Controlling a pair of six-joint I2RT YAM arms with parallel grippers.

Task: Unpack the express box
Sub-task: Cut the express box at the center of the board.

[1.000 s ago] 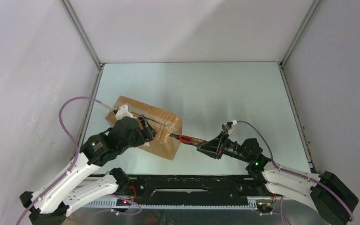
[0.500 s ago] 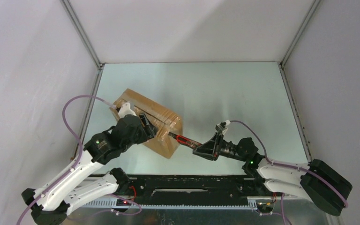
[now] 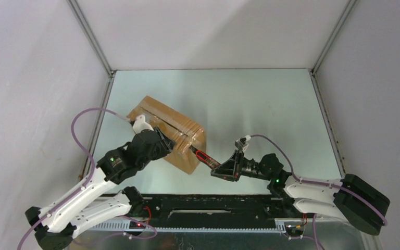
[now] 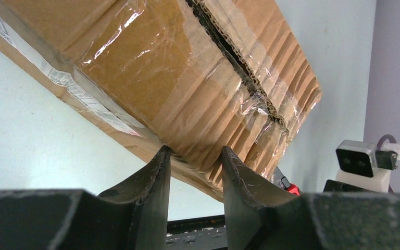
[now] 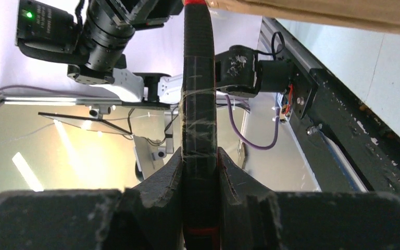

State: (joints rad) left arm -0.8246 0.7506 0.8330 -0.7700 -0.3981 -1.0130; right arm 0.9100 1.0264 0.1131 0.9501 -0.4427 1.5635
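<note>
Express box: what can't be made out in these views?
- Contents of the express box: flaps nearly shut; left wrist shows only a dark slit.
- Black tool tip, in the right gripper: cut by right wrist's top edge, too small from top.
- Label text: too small, left wrist.
- Left gripper contact with the express box: top view, its wrist covers it.

express box [image 3: 162, 121] left on table [image 3: 263, 112], tool [image 3: 204, 156] at its right.
</note>
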